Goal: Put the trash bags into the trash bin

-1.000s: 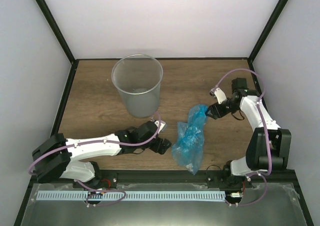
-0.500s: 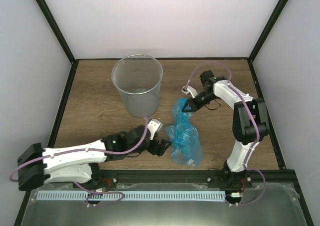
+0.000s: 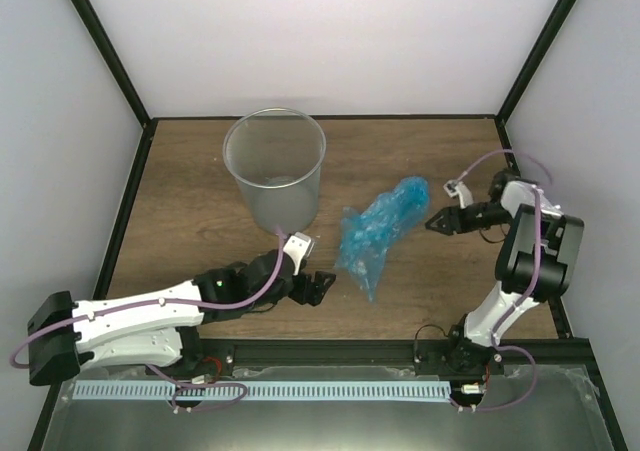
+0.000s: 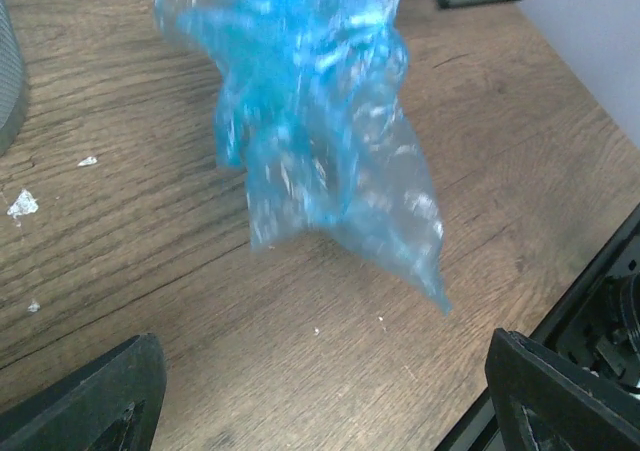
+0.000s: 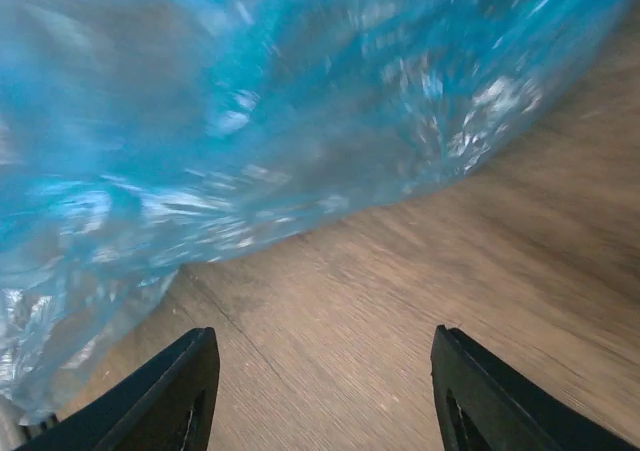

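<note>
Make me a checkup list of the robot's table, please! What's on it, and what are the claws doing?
Surface: wooden table, brown boards.
Job's things: blue trash bag crumpled on the table, outside the upright trash bin.
Clutter: small white crumbs near the bin.
Grippers: left gripper open, near the bag; right gripper open beside the bag, holding nothing.
Cables: purple cables along both arms.
Surroundings: white walls, black frame posts.

Left arm (image 3: 150,311) and right arm (image 3: 490,316) had white shells, black joints. Thin purple cable (image 3: 505,153) looped along each one. Big black block (image 3: 50,336) on each arm. Left tool (image 3: 322,284) and right tool (image 3: 432,223) were black, small white part beside each. Fingers (image 4: 90,396) were black, wedge-shaped, dull.
</note>
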